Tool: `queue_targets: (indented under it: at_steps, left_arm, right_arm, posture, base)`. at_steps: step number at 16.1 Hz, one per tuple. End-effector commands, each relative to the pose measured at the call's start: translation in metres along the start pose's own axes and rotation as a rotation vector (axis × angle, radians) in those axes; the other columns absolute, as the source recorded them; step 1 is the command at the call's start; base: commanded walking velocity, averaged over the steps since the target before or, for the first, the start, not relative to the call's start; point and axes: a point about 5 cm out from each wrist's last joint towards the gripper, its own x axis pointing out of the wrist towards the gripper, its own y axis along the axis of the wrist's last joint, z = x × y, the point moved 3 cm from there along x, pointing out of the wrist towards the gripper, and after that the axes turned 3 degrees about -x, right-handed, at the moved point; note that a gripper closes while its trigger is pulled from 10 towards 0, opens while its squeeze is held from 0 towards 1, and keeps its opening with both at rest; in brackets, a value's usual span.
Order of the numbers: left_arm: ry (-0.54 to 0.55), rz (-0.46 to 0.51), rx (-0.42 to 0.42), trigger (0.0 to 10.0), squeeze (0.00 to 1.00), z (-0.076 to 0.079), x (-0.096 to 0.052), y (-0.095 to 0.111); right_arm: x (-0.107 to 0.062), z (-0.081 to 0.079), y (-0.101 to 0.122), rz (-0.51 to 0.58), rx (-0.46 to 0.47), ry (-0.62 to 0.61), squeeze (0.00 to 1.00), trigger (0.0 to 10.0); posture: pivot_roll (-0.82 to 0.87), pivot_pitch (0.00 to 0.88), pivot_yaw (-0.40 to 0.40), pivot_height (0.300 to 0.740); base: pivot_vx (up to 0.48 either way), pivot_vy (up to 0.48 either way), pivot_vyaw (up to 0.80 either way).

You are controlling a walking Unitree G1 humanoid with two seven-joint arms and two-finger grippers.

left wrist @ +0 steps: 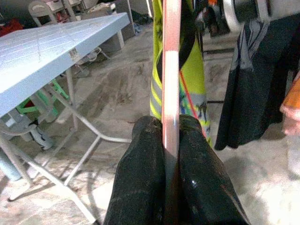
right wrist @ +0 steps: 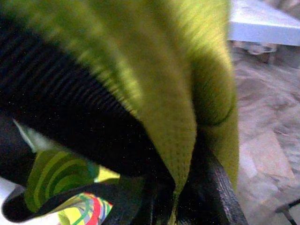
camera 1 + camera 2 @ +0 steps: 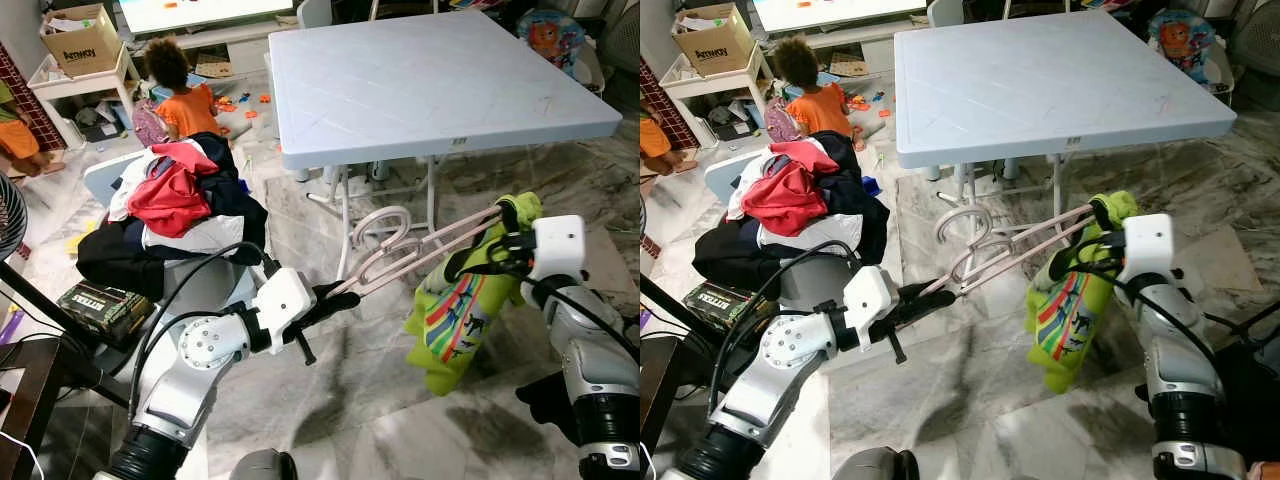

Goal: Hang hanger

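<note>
Both end effectors on the load, mid-air, in front of the tabletop's near edge.
Left end effector (image 3: 328,295) pinched on the pink hanger (image 3: 400,250) by one end; bar's long axis runs up-right to right end effector (image 3: 497,238), clamped on the lime shirt (image 3: 455,315). Hook (image 3: 378,222) nearer left arm. No rail visible.

Arms silver, with round bolted joint discs and white box wrists. Black cables loop along both. Left tool (image 3: 335,292) and right tool (image 3: 503,225): black fingers.
</note>
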Motion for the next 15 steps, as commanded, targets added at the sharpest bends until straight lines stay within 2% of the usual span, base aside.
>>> queue_targets:
  at_steps: [1, 2, 3, 6, 8, 9, 11, 13, 15]
  left_arm:
    - [0.005, -0.014, 0.032, 0.0, 0.00, -0.003, -0.006, -0.002]
    - [0.005, -0.014, 0.032, 0.0, 0.00, -0.003, -0.006, -0.002]
    - [0.003, -0.025, 0.041, 0.0, 0.00, -0.004, -0.009, -0.005]
    - [0.002, -0.039, 0.048, 0.0, 0.00, -0.003, -0.011, -0.007]
    - [-0.021, -0.158, 0.089, 0.0, 0.00, 0.003, -0.021, -0.027]
    - [-0.026, -0.169, 0.095, 0.0, 0.00, 0.004, -0.023, -0.029]
    - [-0.079, -0.266, 0.102, 0.0, 0.00, 0.011, -0.032, -0.046]
    - [-0.060, -0.352, 0.063, 0.0, 0.00, 0.008, -0.037, -0.058]
    - [-0.014, -0.400, 0.034, 0.0, 0.00, 0.001, -0.038, -0.065]
  right_arm:
    - [0.002, 0.019, 0.027, 0.113, 0.059, -0.107, 0.00, 0.0]
    - [0.002, 0.019, 0.027, 0.113, 0.059, -0.107, 0.00, 0.0]
    - [0.002, 0.030, 0.039, 0.163, 0.094, -0.172, 0.00, 0.0]
    - [0.003, 0.043, 0.054, 0.216, 0.133, -0.269, 0.00, 0.0]
    - [0.004, 0.052, 0.074, 0.272, 0.145, -0.323, 0.00, 0.0]
    - [0.004, 0.053, 0.076, 0.278, 0.144, -0.328, 0.00, 0.0]
    - [0.004, 0.060, 0.085, 0.295, 0.149, -0.397, 0.00, 0.0]
    - [0.002, 0.060, 0.102, 0.372, 0.206, -0.412, 0.00, 0.0]
    - [0.002, 0.045, 0.122, 0.432, 0.262, -0.327, 0.00, 0.0]
  posture:
    - [-0.06, 0.006, 0.062, 0.740]
    - [-0.06, 0.006, 0.062, 0.740]
    - [-0.06, 0.006, 0.062, 0.740]
    - [-0.05, 0.006, 0.060, 0.740]
    - [-0.05, 0.006, 0.060, 0.740]
    - [-0.05, 0.006, 0.060, 0.740]
    - [-0.04, 0.011, 0.057, 0.740]
    - [-0.04, 0.013, 0.056, 0.740]
    - [-0.04, 0.015, 0.057, 0.740]
  base:
    - [0.000, 0.000, 0.00]
    - [0.000, 0.000, 0.00]
    - [0.000, 0.000, 0.00]
    - [0.000, 0.000, 0.00]
    - [0.000, 0.000, 0.00]
    - [0.000, 0.000, 0.00]
    - [0.000, 0.000, 0.00]
    - [0.000, 0.000, 0.00]
    - [0.000, 0.000, 0.00]
